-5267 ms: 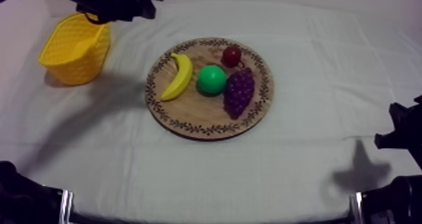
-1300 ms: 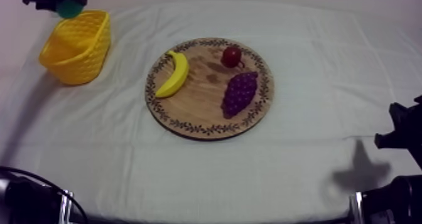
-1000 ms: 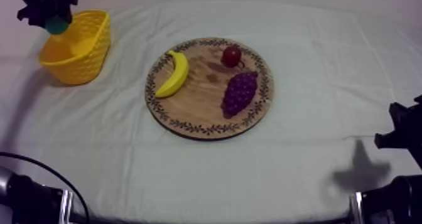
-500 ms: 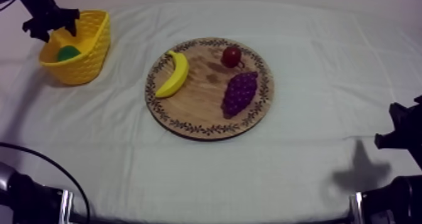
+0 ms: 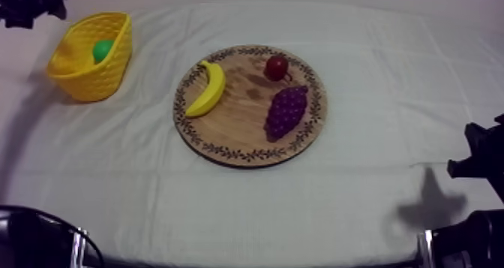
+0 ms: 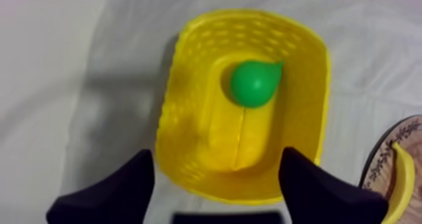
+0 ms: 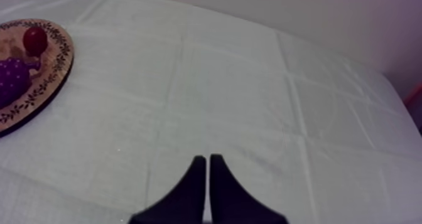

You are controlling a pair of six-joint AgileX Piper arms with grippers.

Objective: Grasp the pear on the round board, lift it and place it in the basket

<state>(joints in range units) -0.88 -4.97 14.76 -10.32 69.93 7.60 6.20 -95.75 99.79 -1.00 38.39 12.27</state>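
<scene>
Pear lies inside the yellow basket at the left of the table, so the main job looks done to me. Your left gripper hangs above the basket with its two fingers wide apart and nothing between them. Seen from above, it sits up past the basket's far corner and does not touch it.

In the middle is the wooden board. On it you have the banana, then the small red fruit and the grapes.

At the right, your right gripper rests low over the bare cloth, with its fingers pressed together on nothing.

I think all that is left is to bring the left arm back home.

A few seconds ago the pear sat on the board between the banana and the grapes. That spot is bare now. Half a second ago the left gripper was right at the basket's rim. It has since pulled away, and the pear has rolled a little across the basket floor.
</scene>
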